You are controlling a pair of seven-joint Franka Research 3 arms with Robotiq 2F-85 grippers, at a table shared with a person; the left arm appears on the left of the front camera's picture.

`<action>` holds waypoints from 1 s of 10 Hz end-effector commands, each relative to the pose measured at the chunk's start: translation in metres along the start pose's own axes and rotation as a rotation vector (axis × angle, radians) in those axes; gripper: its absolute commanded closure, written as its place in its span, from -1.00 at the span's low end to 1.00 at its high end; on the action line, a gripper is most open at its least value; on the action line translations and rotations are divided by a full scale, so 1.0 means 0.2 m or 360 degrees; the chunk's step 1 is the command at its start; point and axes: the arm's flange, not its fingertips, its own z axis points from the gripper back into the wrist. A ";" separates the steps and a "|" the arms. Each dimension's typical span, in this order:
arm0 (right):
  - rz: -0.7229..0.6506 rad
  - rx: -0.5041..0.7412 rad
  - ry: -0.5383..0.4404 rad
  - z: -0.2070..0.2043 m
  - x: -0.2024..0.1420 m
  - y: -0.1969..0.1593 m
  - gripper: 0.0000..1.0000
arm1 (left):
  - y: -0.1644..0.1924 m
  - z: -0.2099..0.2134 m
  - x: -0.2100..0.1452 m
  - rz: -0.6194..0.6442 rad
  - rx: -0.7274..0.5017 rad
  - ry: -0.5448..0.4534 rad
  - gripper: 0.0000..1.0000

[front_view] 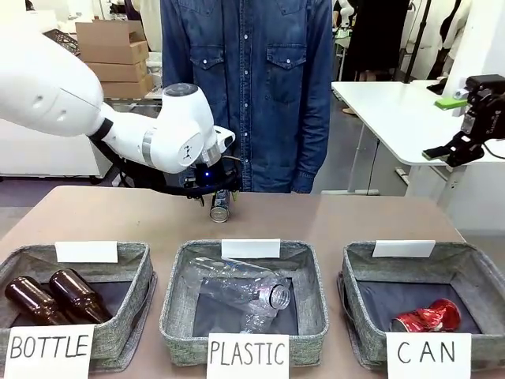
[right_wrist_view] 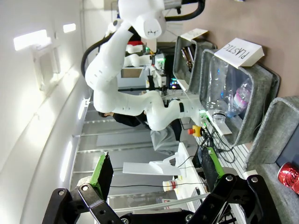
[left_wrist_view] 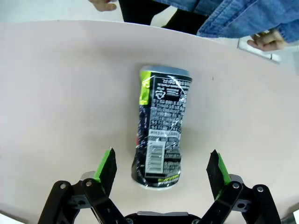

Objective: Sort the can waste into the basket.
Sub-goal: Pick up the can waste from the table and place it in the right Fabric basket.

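Observation:
A dark, dented can (front_view: 219,207) lies on its side at the table's far middle, in front of the person. My left gripper (front_view: 211,188) hangs just above it. In the left wrist view the can (left_wrist_view: 161,135) lies between the open green-padded fingers (left_wrist_view: 106,168), with my left gripper (left_wrist_view: 162,169) not touching it. A crushed red can (front_view: 426,317) lies inside the grey basket signed "CAN" (front_view: 359,272) at the front right. My right gripper (front_view: 451,150) is raised at the far right, open and empty. The right wrist view shows my right gripper (right_wrist_view: 156,172) and the red can (right_wrist_view: 289,177).
The "PLASTIC" bin (front_view: 177,288) holds clear plastic bottles (front_view: 245,288). The "BOTTLE" bin (front_view: 138,268) holds two brown glass bottles (front_view: 75,294). A person in a denim shirt (front_view: 248,87) stands at the far edge, with one hand (left_wrist_view: 268,39) near the table.

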 end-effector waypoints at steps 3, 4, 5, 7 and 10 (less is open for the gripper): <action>0.0032 -0.0006 0.0020 0.01 -0.01 0.00 -1.00 | 0.00 -0.12 0.01 0.0042 0.0084 -0.0026 -1.00; 0.0032 -0.0006 0.0020 0.01 -0.01 0.00 -1.00 | 0.00 -0.12 -0.01 0.0049 0.0112 -0.0064 -1.00; 0.0032 -0.0006 0.0020 0.01 -0.01 0.00 -1.00 | 0.00 -0.12 -0.01 0.0043 0.0106 -0.0056 -1.00; 0.0032 -0.0006 0.0020 0.01 -0.01 0.00 -1.00 | 0.00 -0.13 -0.02 0.0056 0.0119 -0.0065 -0.25; 0.0032 -0.0006 0.0020 0.01 -0.01 0.00 -1.00 | 0.00 -0.13 -0.03 0.0044 0.0126 -0.0095 1.00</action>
